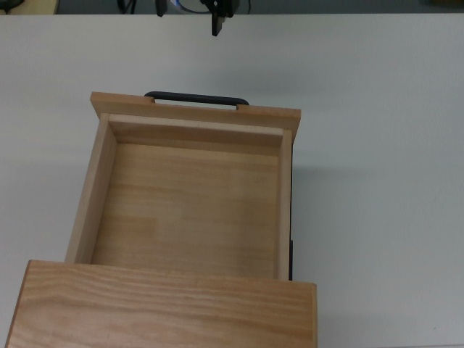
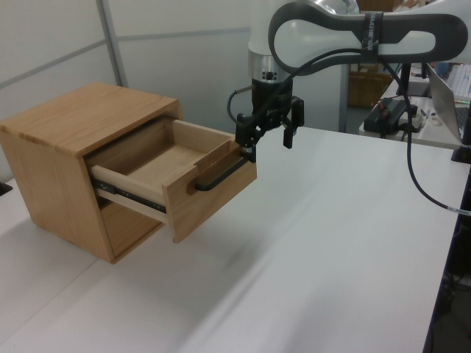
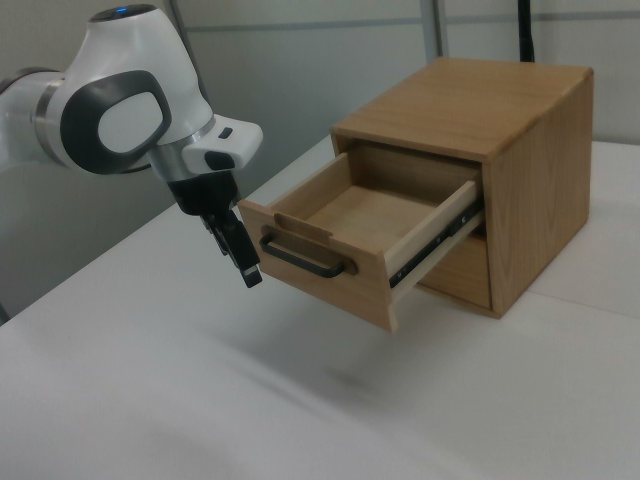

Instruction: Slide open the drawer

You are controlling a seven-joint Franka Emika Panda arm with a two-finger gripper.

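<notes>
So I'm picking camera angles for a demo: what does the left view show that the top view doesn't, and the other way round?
Only the left view shows the whole open gripper, apart from the black handle, plus the side rail and the cabinet's lower compartment. Only the top view looks straight down onto the drawer's bare floor, with just a fingertip at its top edge. Both show the drawer pulled well out, nothing visible in it.

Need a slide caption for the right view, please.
Drawer slid open from the cabinet; open gripper hangs clear of the black handle.
</notes>
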